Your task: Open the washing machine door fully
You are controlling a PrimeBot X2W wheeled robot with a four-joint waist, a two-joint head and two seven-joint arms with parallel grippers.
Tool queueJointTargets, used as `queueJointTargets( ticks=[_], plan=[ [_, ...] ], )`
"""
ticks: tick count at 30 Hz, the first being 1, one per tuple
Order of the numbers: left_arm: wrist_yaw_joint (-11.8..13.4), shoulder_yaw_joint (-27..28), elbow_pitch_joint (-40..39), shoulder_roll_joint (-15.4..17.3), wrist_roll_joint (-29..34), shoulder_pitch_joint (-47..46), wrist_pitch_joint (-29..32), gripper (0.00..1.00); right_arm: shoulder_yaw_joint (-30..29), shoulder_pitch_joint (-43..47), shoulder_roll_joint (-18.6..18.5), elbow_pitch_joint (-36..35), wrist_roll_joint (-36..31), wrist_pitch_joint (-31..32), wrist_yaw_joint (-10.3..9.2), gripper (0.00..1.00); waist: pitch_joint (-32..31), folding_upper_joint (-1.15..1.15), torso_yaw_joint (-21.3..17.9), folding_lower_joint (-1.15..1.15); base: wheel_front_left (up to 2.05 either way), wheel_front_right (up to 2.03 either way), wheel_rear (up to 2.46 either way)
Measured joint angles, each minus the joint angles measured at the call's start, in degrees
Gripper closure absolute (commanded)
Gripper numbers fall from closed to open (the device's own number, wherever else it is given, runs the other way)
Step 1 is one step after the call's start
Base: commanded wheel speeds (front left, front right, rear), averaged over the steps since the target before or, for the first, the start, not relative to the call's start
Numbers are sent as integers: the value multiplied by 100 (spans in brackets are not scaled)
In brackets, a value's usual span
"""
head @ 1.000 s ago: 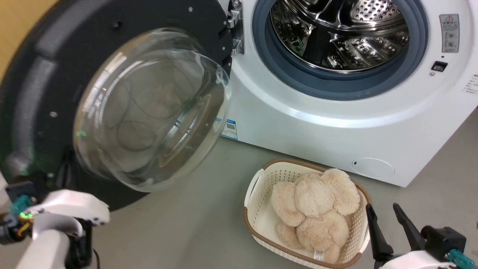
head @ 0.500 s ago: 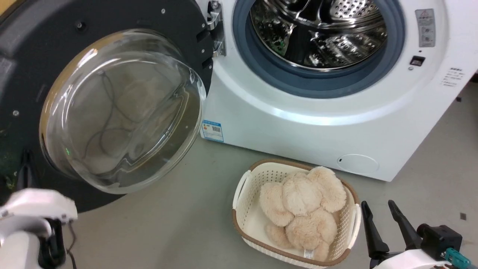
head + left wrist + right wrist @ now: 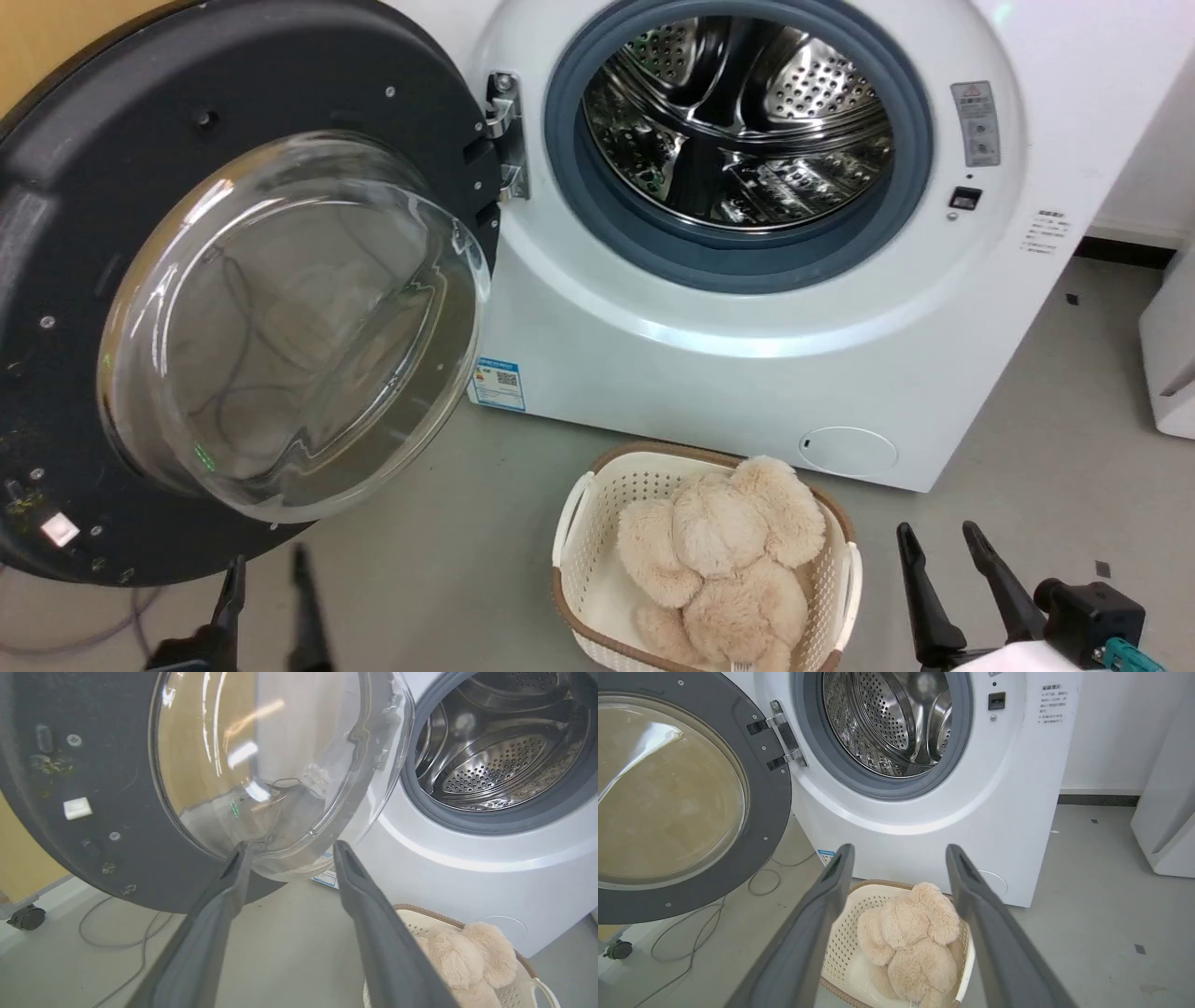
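Door: the washing machine door (image 3: pixel 280 317) stands wide open on its hinge (image 3: pixel 504 140) at the left of the washing machine (image 3: pixel 747 373). Its inner face and glass bowl (image 3: pixel 261 765) are turned towards me.
Left hand: my left hand (image 3: pixel 266 597) is spread and holds nothing.
Right hand: my right hand (image 3: pixel 936 534) is also spread and empty, low on the right, well apart from the door.
Key relation: the door lies ahead of and above the left hand, its lower rim just past the fingertips. That arm is clearly the nearer one.
Axis: the door turns about the upright hinge line, so any further push goes away from the opening.
Doubt: in the left wrist view I cannot tell whether the fingertips touch the bowl.
Count: one door, one steel drum (image 3: pixel 738 121), one basket (image 3: pixel 569 523), seemingly one plush toy (image 3: pixel 719 551), two hands.
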Motion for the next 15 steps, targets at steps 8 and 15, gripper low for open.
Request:
queueJointTargets(
  ticks=[8,15],
  plan=[
    [-97,-615,-85,-65,415,-74,1,0,-7,-3,0,-4,-158,3,0,0,-101,0,-289,0,0,0,0],
    [-291,-1054,104,-32,717,-438,96,0,-145,-3,1,-100,-457,47,0,0,-158,0,-764,0,0,0,0]
  ],
)
